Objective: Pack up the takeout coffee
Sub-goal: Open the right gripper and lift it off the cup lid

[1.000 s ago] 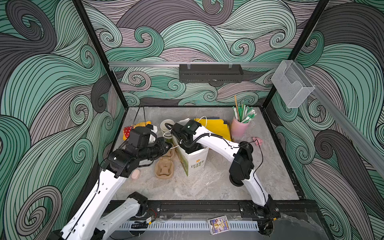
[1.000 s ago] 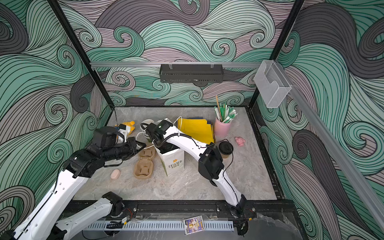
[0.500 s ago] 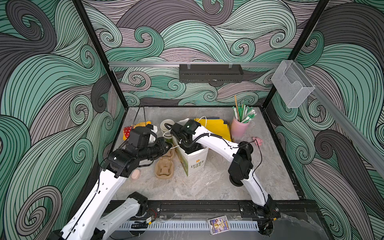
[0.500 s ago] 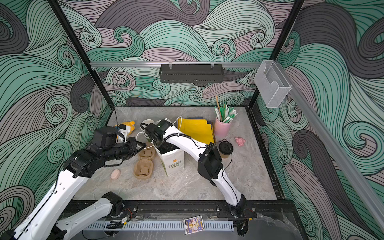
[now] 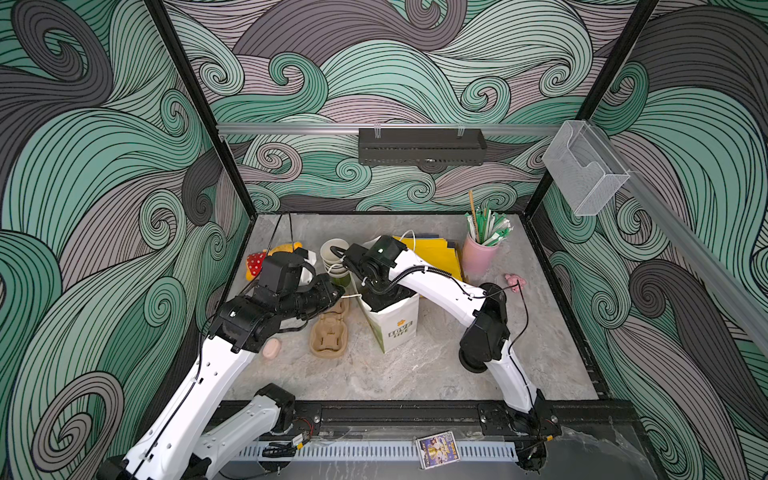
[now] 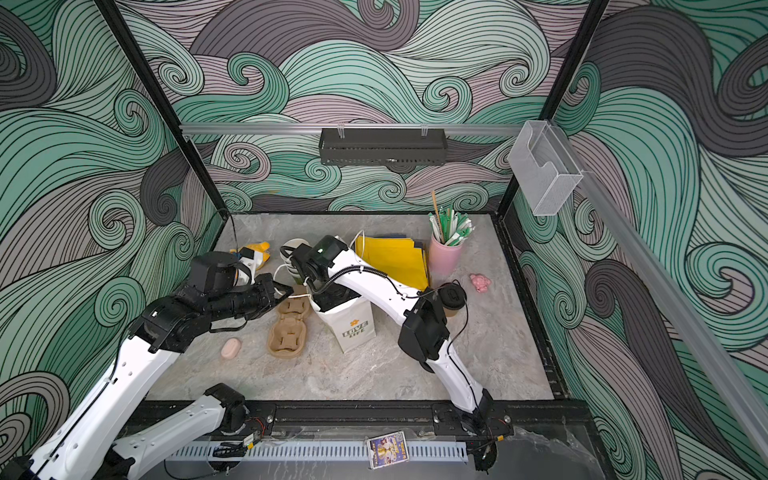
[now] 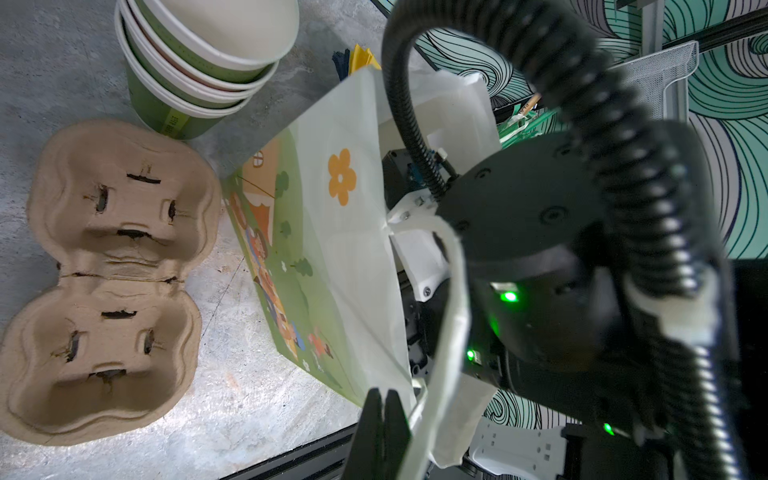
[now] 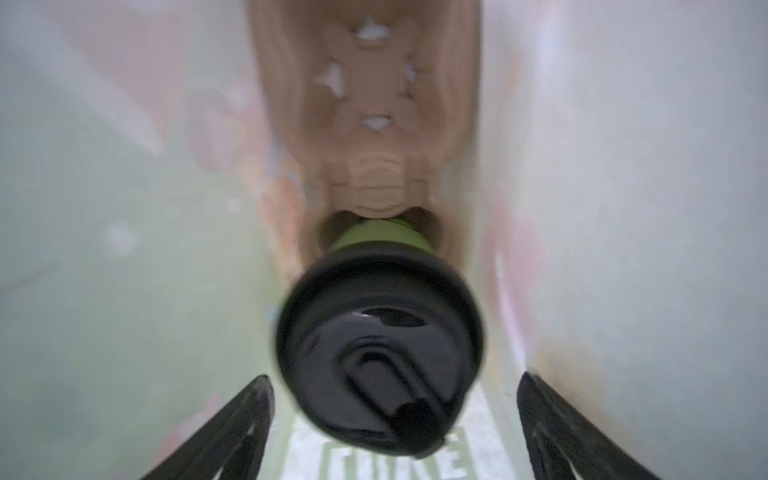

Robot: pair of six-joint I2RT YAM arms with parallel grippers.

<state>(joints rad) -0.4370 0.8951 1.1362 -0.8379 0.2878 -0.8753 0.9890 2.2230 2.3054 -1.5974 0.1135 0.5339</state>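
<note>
One takeout coffee [image 8: 378,345], green-bodied with a black sip lid, stands in a brown pulp carrier [image 8: 370,83] at the bottom of the white paper bag [image 5: 395,324] [image 6: 353,328]. My right gripper [image 8: 395,378] reaches down into the bag. It is open, with a finger on each side of the lid and a gap at both. In both top views the bag hides its fingers. My left gripper [image 7: 384,399] [image 5: 338,296] is shut on the bag's white handle [image 7: 453,316], pulling it left. A tan takeout coffee [image 6: 453,297] stands behind my right arm.
An empty pulp carrier [image 5: 328,336] [image 7: 112,270] lies left of the bag. Nested lidless cups [image 5: 334,259] [image 7: 208,54] stand behind it. Yellow sheets [image 5: 436,253], a pink cup of straws [image 5: 480,253], a pink toy [image 5: 515,280] and a peach oval [image 5: 272,347] also lie around.
Both arms keep nearly the same poses. The right gripper's jaws have spread wider inside the bag.
</note>
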